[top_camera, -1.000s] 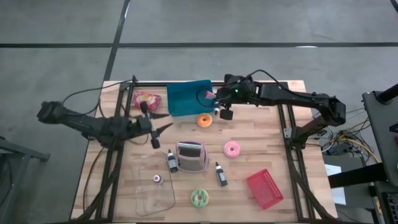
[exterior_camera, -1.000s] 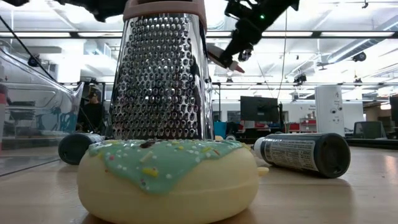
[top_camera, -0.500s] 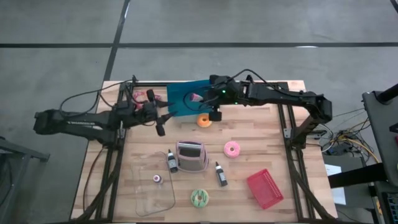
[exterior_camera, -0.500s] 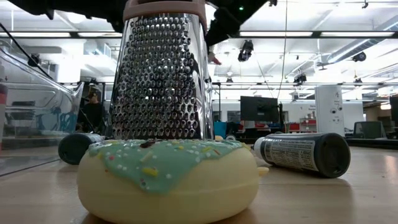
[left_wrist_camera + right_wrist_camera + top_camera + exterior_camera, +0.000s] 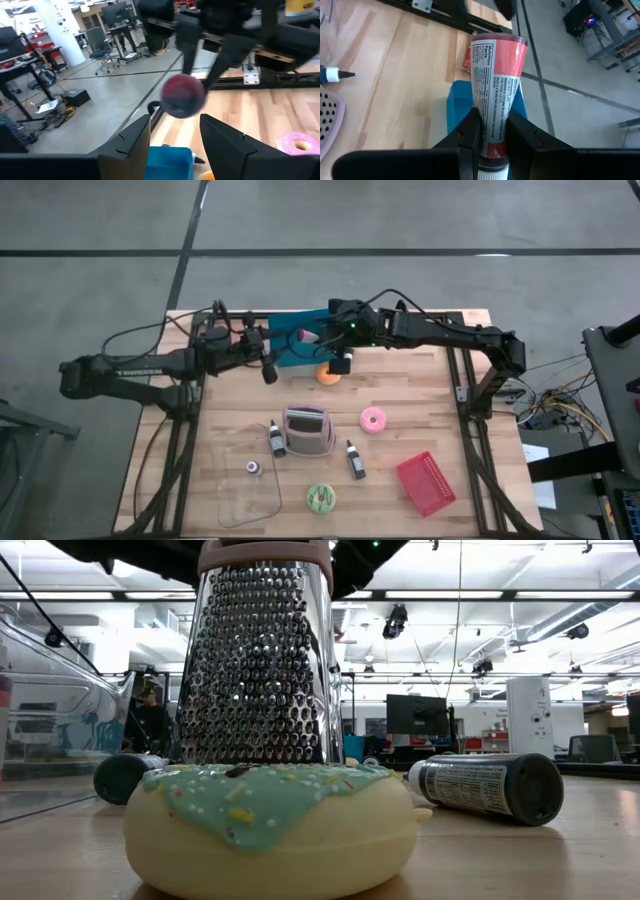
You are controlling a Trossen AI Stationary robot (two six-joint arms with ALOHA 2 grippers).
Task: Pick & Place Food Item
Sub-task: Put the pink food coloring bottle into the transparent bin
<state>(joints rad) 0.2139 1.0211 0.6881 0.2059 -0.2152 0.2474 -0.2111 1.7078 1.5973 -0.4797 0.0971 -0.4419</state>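
Note:
My right gripper (image 5: 492, 131) is shut on a red squeeze tube (image 5: 497, 75) with a printed label and a white cap (image 5: 492, 175). It hangs above the blue bin (image 5: 292, 345) at the table's far side. In the high view the tube (image 5: 309, 337) shows over the bin's middle. My left gripper (image 5: 175, 137) stands open by the bin's left edge, facing the tube's round red end (image 5: 182, 95), nothing between its fingers. In the high view it (image 5: 267, 362) is a little short of the tube. My right gripper pinches the tube's narrow part just above the white cap (image 5: 494, 142) between its two fingers. The tube runs forward along the fingers, its wide end pointing toward the left arm. It is lifted clear, slanting above the blue bin.
An orange donut (image 5: 328, 374) lies just near of the bin; a pink donut (image 5: 373, 419), a grater (image 5: 308, 430), two dark bottles (image 5: 277, 440) (image 5: 354, 460), a green donut (image 5: 321, 498), a red basket (image 5: 426, 482) and a clear container (image 5: 245, 480) fill the middle and near side. A red bag (image 5: 466, 60) lies left of the bin.
My right gripper has carried the tube toward the table's left, from the bin's right side to over its middle. My left gripper has swung toward the far edge and right, up to the bin's left edge, now facing the tube.

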